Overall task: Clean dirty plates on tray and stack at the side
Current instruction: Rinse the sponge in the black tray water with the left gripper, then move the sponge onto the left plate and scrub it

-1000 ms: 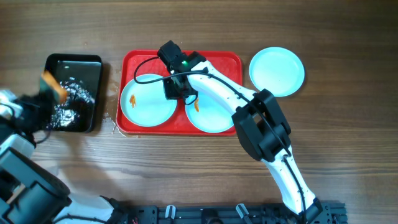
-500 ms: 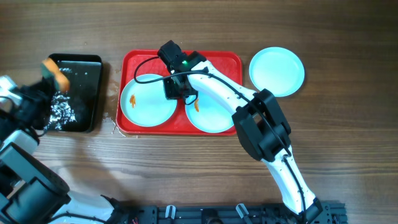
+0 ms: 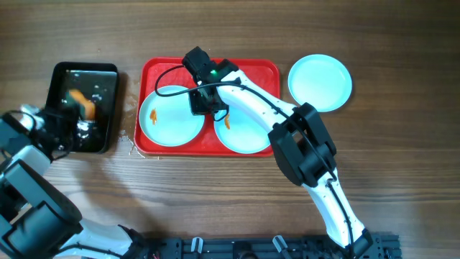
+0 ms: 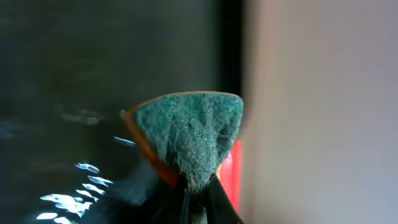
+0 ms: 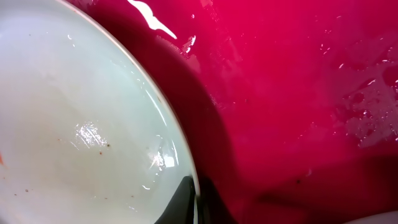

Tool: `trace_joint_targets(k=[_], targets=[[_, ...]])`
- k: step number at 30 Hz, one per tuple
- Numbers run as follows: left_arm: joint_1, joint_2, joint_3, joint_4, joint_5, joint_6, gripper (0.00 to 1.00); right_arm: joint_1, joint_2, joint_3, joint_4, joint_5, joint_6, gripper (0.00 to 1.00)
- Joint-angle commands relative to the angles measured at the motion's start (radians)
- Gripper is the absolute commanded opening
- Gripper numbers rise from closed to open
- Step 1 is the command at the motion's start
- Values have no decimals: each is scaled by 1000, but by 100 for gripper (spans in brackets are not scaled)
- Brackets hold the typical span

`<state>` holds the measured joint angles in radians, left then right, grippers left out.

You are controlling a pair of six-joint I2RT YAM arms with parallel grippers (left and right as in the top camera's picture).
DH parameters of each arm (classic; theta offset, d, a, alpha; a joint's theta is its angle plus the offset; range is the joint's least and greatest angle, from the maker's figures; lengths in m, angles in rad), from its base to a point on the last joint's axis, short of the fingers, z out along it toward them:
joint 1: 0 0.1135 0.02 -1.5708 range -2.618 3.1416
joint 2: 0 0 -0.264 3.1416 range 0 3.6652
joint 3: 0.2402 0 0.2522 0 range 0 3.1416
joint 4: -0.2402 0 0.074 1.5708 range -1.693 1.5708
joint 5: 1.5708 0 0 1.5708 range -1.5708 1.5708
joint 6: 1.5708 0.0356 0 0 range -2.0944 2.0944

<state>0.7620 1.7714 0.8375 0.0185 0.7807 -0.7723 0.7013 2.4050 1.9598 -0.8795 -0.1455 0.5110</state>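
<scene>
Overhead, the left gripper [image 3: 72, 115] pinches a sponge [image 3: 84, 103] above the black tray [image 3: 108, 72]. The left wrist view shows the sponge's green face just above the closed fingers [image 4: 224, 208]. The right gripper [image 3: 206, 101] is clamped on the rim of a plate [image 3: 169, 119] lying on the red tray [image 3: 251, 68]. A second plate [image 3: 248, 137] sits just beside those fingers, and a third plate [image 3: 320, 83] is well apart on the table [image 3: 402, 144].
</scene>
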Motion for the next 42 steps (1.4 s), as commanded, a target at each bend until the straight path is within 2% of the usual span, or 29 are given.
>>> trace_joint_targets(k=[1, 3, 5, 6, 7, 9, 10, 11, 12, 14, 15, 16, 17, 18, 20, 21, 23, 25, 26, 27, 28, 30, 32, 34, 35, 37, 39, 41, 42], targets=[[10, -5, 6, 176, 106, -27, 4, -9, 58, -36, -23, 70, -14, 4], [8, -5, 6, 458, 303, -129, 4, -9, 58, -36, -26, 70, -14, 4], [8, -5, 6, 670, 383, -170, 4, -9, 58, -36, -25, 70, -14, 4], [8, -5, 6, 652, 384, -63, 4, -9, 58, -36, -24, 70, -14, 4], [7, -4, 6, 538, 322, 21, 4, -9, 58, -36, -23, 70, -14, 4], [8, -4, 6, 198, 57, 6, 4, -9, 58, -36, -22, 70, -13, 4], [8, -4, 6, 69, -24, -85, 4, -9, 58, -36, -23, 70, -13, 4], [10, -4, 6, 109, 61, -217, 4, -9, 58, -36, -26, 70, -14, 4], [10, -4, 6, 297, 200, -286, 4, -9, 58, -36, -27, 70, -14, 4], [3, -4, 6, 626, 352, -286, 4, -9, 58, -36, -27, 70, -14, 4], [4, -4, 6, 693, 386, -249, 4, -9, 58, -36, -27, 70, -14, 4], [4, -4, 6, 671, 401, -100, 4, -9, 58, -36, -27, 70, -13, 4], [3, -4, 6, 569, 369, -21, 4, -9, 58, -36, -26, 70, -13, 4], [3, -4, 6, 423, 288, 16, 4, -9, 58, -36, -26, 70, -14, 4], [3, -4, 6, 132, 80, -2, 4, -9, 58, -36, -27, 70, -14, 4], [5, -4, 6, 84, 43, -18, 4, -9, 58, -36, -27, 70, -14, 4], [11, -4, 6, 165, 146, -34, 4, -9, 58, -36, -27, 70, -14, 4], [9, -4, 6, 388, 313, -136, 4, -9, 58, -36, -27, 70, -14, 4], [3, -4, 6, 621, 413, -235, 4, -9, 58, -36, -26, 70, -14, 5], [-4, -4, 6, 773, 457, -275, 4, -9, 58, -36, -27, 70, -13, 4], [-8, -4, 6, 835, 465, -269, 4, -9, 58, -36, -27, 70, -13, 4], [-8, -4, 5, 706, 423, -95, 4, -9, 58, -36, -27, 70, -13, 4], [-9, -4, 5, 395, 274, 64, 4, -9, 58, -36, -26, 70, -13, 4], [-12, -4, 5, 71, -16, 95, 4, -9, 58, -36, -26, 70, -14, 4], [-11, -4, 6, 45, -30, 96, 4, -9, 58, -36, -26, 70, -13, 4], [-11, -6, 6, 171, 181, 86, 4, -9, 58, -36, -26, 70, -13, 4], [-17, -6, 8, 488, 396, -67, 4, -9, 58, -36, -26, 70, -13, 4], [-19, -6, 8, 712, 462, -113, 4, -9, 58, -36, -26, 70, -13, 4], [-19, -6, 8, 709, 443, -39, 4, -9, 58, -36, -26, 70, -13, 4]])
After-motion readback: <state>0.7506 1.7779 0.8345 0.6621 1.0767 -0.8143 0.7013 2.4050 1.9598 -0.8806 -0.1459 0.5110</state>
